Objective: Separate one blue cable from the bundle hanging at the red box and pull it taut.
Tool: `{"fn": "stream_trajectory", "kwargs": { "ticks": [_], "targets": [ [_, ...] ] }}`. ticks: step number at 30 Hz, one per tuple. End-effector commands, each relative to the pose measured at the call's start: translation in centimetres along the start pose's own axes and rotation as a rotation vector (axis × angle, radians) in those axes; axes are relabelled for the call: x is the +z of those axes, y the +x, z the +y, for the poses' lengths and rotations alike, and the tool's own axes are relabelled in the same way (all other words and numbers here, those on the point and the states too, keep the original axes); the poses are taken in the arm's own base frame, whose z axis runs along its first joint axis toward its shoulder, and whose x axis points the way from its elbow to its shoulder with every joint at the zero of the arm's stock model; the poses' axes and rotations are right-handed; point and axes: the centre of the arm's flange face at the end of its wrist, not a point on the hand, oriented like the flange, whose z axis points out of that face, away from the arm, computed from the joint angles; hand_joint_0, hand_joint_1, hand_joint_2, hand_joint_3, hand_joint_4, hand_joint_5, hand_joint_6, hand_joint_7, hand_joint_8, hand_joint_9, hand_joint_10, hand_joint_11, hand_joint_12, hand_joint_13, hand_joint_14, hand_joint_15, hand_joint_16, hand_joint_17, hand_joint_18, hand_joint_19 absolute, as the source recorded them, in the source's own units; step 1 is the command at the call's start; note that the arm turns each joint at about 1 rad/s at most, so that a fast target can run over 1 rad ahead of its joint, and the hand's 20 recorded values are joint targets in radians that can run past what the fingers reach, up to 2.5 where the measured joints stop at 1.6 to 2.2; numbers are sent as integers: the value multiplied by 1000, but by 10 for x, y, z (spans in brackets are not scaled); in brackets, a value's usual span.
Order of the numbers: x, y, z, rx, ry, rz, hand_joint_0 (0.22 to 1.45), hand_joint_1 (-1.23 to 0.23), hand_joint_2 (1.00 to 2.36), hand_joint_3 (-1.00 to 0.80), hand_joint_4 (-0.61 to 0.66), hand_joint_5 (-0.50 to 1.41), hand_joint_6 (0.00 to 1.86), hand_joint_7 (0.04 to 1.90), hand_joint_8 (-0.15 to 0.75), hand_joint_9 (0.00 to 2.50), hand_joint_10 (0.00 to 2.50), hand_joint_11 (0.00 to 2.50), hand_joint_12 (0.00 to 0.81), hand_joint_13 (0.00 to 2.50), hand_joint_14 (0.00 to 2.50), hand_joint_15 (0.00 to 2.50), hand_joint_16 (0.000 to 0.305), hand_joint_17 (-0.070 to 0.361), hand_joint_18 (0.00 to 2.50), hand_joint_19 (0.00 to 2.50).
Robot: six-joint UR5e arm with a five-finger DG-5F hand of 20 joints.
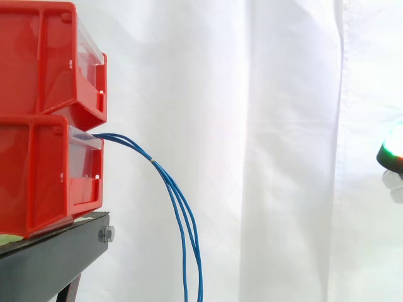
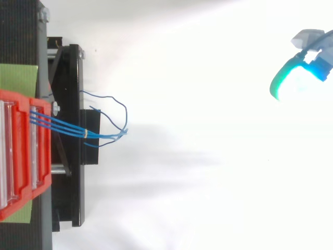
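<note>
Blue cable bundle leaves the lower red bin, is bound by a small yellow tie, then droops past the black stand. Hand sits well apart at the far right, clear of the cables; open or closed cannot be told. Best approach looks to be below the tie, where the strands spread, singling out an outer one.

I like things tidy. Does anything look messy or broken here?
Nothing looks broken or spilled. The blue cables hang loose from the lower red bin, tied by a small band; their ends curl a bit, that's all.
</note>
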Motion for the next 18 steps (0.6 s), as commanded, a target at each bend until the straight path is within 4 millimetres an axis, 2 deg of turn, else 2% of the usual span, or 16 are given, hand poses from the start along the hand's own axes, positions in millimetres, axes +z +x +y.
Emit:
{"fn": "stream_trajectory", "kwargs": {
  "ticks": [1,3,7,9,11,12,18],
  "targets": [
    [7,4,6,-3,-65,-6,552,-402,1000,-500,175,-279,502,745,222,0,0,0,333,1,0,51,47,106,43,387],
    [13,7,8,-9,-105,-13,552,-402,1000,-500,175,-279,502,746,222,0,0,0,334,2,0,48,47,106,43,387],
    [24,12,0,-15,-113,-15,553,-402,1000,-500,175,-278,502,745,222,0,0,0,333,2,1,47,47,106,44,387],
    [34,18,-13,-12,-98,-10,553,-402,1000,-500,175,-278,502,746,220,0,0,0,333,1,1,50,47,106,44,386],
    [38,21,-19,8,-94,-7,552,-402,1000,-500,175,-278,502,747,221,0,0,0,333,2,2,50,47,106,45,386],
    [52,28,-33,30,-104,-8,552,-402,1000,-500,175,-278,502,745,220,0,0,0,333,4,1,49,47,106,47,386],
    [77,40,-50,47,-165,-18,553,-402,1000,-500,173,-278,502,747,220,0,0,0,334,13,2,55,47,106,53,387]
  ]
}}
